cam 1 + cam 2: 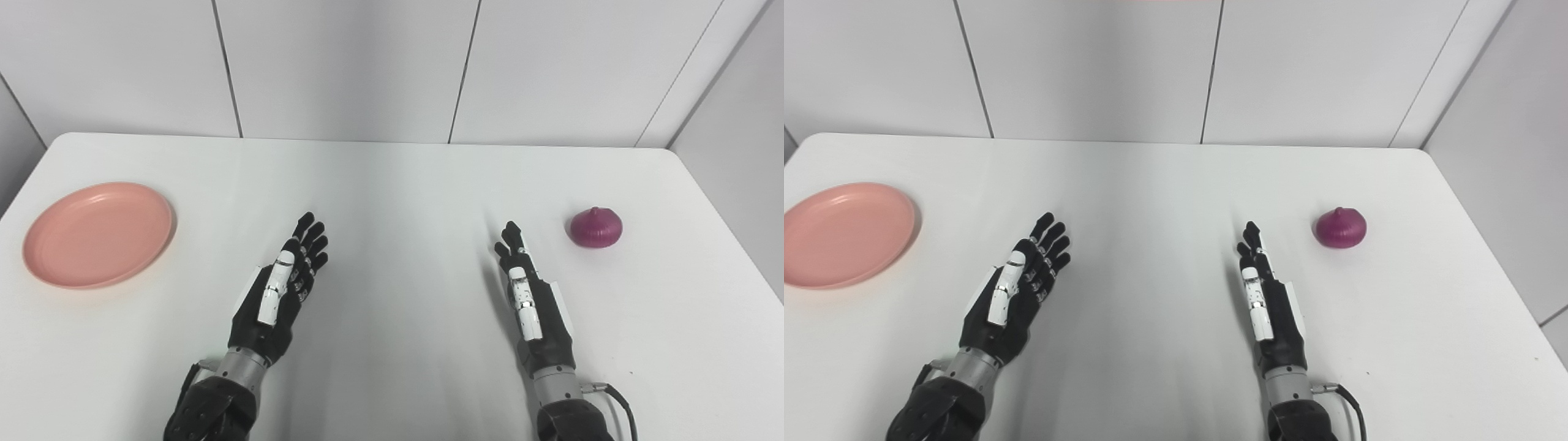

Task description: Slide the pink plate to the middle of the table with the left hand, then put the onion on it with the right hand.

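The round pink plastic plate [98,234] lies at the white worktop's [392,184] left edge, the purple onion [596,228] far right. Between them, the left hand [283,291] and right hand [531,299] hover with fingers extended, holding nothing.

This looks like a robot test lab rather than a home or kitchen. A plain white table [392,184] with rounded corners fills the view, and directly behind the table stand bare white wall panels [343,67] split by thin dark seams. Another plain panel [1507,184] closes in just right of the table, boxing it like a test cell.
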